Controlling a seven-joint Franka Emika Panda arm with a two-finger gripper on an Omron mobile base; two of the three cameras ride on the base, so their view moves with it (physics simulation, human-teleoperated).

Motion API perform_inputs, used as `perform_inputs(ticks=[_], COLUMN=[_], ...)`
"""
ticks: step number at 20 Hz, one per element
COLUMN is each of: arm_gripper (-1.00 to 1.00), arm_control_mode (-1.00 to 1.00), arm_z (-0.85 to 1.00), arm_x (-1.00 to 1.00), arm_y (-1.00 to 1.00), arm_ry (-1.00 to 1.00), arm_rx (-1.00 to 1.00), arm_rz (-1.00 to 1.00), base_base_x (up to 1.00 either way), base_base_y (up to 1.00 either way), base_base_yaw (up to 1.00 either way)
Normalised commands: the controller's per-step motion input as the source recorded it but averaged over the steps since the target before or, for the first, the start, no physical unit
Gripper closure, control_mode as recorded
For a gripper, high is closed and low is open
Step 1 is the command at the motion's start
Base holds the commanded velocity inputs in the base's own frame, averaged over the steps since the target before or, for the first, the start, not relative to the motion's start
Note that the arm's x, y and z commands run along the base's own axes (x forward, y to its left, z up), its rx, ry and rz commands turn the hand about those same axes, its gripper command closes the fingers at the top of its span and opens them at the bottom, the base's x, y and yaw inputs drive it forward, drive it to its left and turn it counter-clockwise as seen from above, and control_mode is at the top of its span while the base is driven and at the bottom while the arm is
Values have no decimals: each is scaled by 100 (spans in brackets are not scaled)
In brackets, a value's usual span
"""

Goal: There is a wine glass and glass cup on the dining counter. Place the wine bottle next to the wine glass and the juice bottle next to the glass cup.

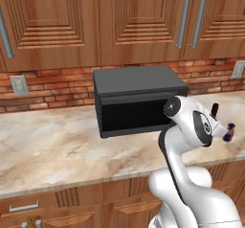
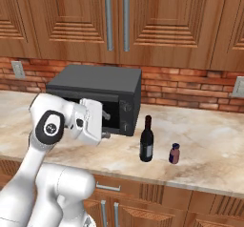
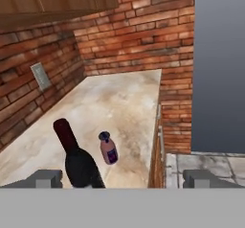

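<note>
Marbled beige stone tops the wall counter (image 2: 200,145), with brick behind it and wooden cabinets (image 2: 119,16) above. In the right base view, going left to right: the white arm at about 8 o'clock, the gripper (image 2: 106,126) held level in front of the black microwave (image 2: 100,95), then the wine bottle (image 2: 147,139) just right of centre, then the juice bottle (image 2: 174,153) at about 4 o'clock from it. Both bottles stand upright, near each other but apart, toward the counter's front edge.

The wine bottle is slim and almost black with a dark red neck; a pale label shows on its body, but no writing can be read. The juice bottle is much shorter, pinkish, with a darker cap and a dark purple label, also unreadable.

In the hand view the wine bottle (image 3: 76,160) sits at 7 o'clock, low between the two finger tips, and the juice bottle (image 3: 108,148) stands just right of it, near centre. The finger tips (image 3: 45,178) stand far apart at the bottom corners: the pincer is spread wide and holds nothing. Bare stone runs beyond the bottles to the brick corner; the counter's end edge drops off at 4 o'clock, floor tiles below.

In the left base view the juice bottle (image 1: 229,132) peeks out at 3 o'clock, past the arm.
</note>
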Motion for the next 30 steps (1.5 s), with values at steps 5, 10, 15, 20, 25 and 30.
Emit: perform_inputs(ticks=[5, 10, 15, 20, 25, 30], arm_gripper=[-100, -100, -100, -100, -100, -100], arm_control_mode=[-100, -100, -100, -100, -100, -100], arm_z=[-17, -17, -17, -12, -11, -11], arm_x=[18, 13, 16, 16, 19, 21], arm_y=[-26, -27, -18, -9, -12, -13], arm_ry=[1, 4, 1, 0, 0, 4], arm_rx=[-3, -1, 0, 0, 0, 0], arm_rz=[-6, -5, -2, 0, 0, 0], base_base_x=[0, 0, 0, 0, 0, 0], base_base_y=[0, 0, 0, 0, 0, 0], base_base_yaw=[0, 0, 0, 0, 0, 0])
